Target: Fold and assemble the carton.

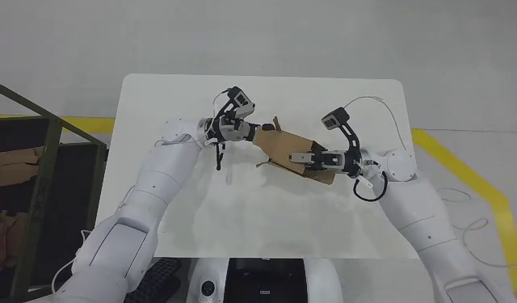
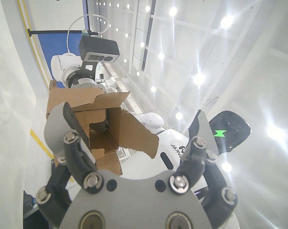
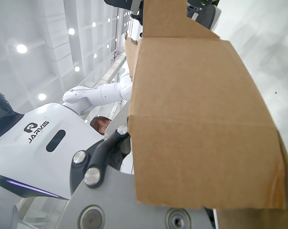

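A brown carton (image 1: pixel 284 146), partly folded with loose flaps, is held well above the middle of the white table (image 1: pixel 178 101). My right gripper (image 1: pixel 310 157) is shut on the carton's right end; in the right wrist view the carton wall (image 3: pixel 196 125) covers all but one finger (image 3: pixel 116 123). My left gripper (image 2: pixel 134 122) is open at the carton's left end. One of its fingers (image 2: pixel 69 120) lies against the open end of the carton (image 2: pixel 96 125). In the right wrist view an end flap (image 3: pixel 164 13) stands between the left gripper's spread fingers.
A dark green rack (image 1: pixel 32 141) with flat cardboard (image 1: pixel 20 166) stands off the table's left edge. A white cable (image 1: pixel 389 113) loops over the table by the right arm. Bare table lies in front of and behind the carton.
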Controlling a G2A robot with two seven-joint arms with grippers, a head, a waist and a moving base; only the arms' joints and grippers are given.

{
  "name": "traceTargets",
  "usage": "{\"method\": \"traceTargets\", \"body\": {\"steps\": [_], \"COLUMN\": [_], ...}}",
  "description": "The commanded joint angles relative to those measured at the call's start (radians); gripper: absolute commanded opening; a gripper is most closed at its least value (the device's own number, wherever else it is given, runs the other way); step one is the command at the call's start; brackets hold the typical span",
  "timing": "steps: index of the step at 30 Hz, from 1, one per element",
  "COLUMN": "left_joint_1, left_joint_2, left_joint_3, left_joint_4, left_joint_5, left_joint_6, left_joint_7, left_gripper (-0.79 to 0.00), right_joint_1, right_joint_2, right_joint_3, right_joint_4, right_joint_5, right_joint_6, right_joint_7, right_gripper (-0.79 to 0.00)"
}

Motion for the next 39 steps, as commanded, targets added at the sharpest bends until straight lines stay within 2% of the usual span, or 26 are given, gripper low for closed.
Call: {"method": "traceTargets", "body": {"steps": [1, 19, 26, 39], "left_joint_1": [0.0, -0.002, 0.001, 0.033], "left_joint_2": [0.0, -0.004, 0.002, 0.014], "left_joint_3": [0.0, 0.004, -0.016, -0.046], "left_joint_4": [0.0, -0.008, 0.004, -0.032], "left_joint_5": [0.0, -0.001, -0.001, -0.002], "left_joint_6": [0.0, -0.001, -0.005, 0.002], "left_joint_7": [0.0, 0.001, 0.005, -0.002], "left_gripper": [0.0, 0.0, 0.0, 0.0], "right_joint_1": [0.0, 0.01, 0.005, -0.009], "right_joint_2": [0.0, -0.009, -0.004, 0.006], "right_joint_3": [-0.002, -0.023, 0.008, 0.065], "right_joint_4": [0.0, 0.02, 0.04, 0.071], "right_joint_5": [0.0, 0.008, 0.024, 0.041], "right_joint_6": [0.0, -0.014, -0.021, -0.02], "right_joint_7": [0.0, -0.014, -0.021, -0.048], "right_gripper": [-0.785, -0.785, -0.785, -0.785]}}
